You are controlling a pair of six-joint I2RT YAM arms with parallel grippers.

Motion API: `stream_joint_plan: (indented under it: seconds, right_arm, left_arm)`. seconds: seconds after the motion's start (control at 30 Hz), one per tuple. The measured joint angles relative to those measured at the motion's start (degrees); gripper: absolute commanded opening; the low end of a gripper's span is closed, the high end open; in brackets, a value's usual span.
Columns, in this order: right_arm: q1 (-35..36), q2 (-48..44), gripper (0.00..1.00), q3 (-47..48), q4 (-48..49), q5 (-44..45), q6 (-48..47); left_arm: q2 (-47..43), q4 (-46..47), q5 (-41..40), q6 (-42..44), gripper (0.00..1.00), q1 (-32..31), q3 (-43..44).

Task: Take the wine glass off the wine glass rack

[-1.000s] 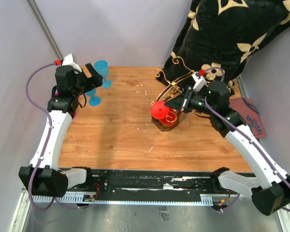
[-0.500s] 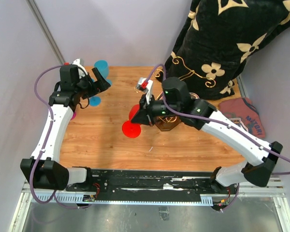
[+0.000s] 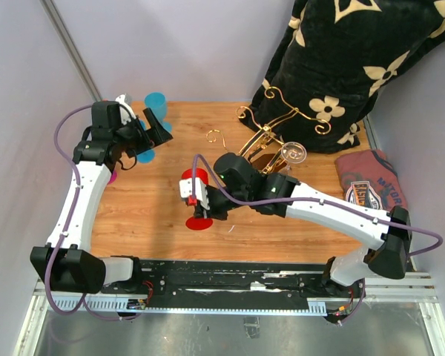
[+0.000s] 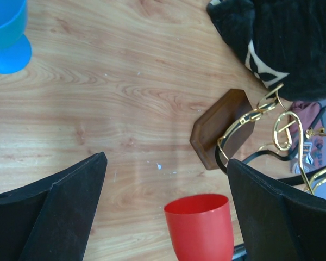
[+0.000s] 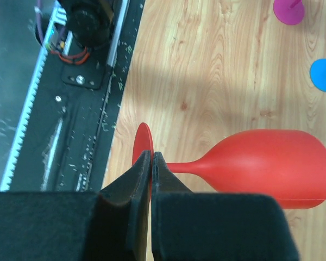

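The red wine glass point(image 3: 193, 180) is off the rack, held tilted above the wooden table point(image 3: 163, 215) left of centre. My right gripper point(image 3: 200, 205) is shut on its foot; in the right wrist view the fingers point(image 5: 136, 179) pinch the red foot disc point(image 5: 141, 142) and the bowl point(image 5: 271, 166) points right. The gold wire rack point(image 3: 271, 133) stands on its brown base point(image 3: 261, 152) at the back right, with a clear glass point(image 3: 291, 153) on it. My left gripper point(image 3: 162, 127) is open and empty at the back left; its view shows the red bowl point(image 4: 198, 225) and the rack base point(image 4: 223, 128).
A blue glass point(image 3: 156, 102) and a blue foot point(image 3: 142, 154) stand at the back left by my left gripper, with a magenta foot point(image 3: 113, 176) beside them. A dark flowered cloth point(image 3: 341, 59) hangs behind the rack. A reddish cloth point(image 3: 371, 182) lies at the right edge.
My right arm has swung left from the rack, carrying the red glass away to the table's left middle. The left arm has barely moved.
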Motion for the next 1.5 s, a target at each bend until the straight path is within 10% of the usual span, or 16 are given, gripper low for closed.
stream_joint_plan:
  seconds: [0.5,1.5]
  right_arm:
    - [0.70,3.96,0.01,-1.27,3.58,2.93,-23.26]
    - [2.56,8.00,0.01,3.54,3.69,7.61,-30.32]
  left_arm:
    - [-0.44,-5.70,8.09,1.86,0.97,0.02,-0.04]
    - [-1.88,-7.61,15.54,0.35,0.94,-1.07,-6.49]
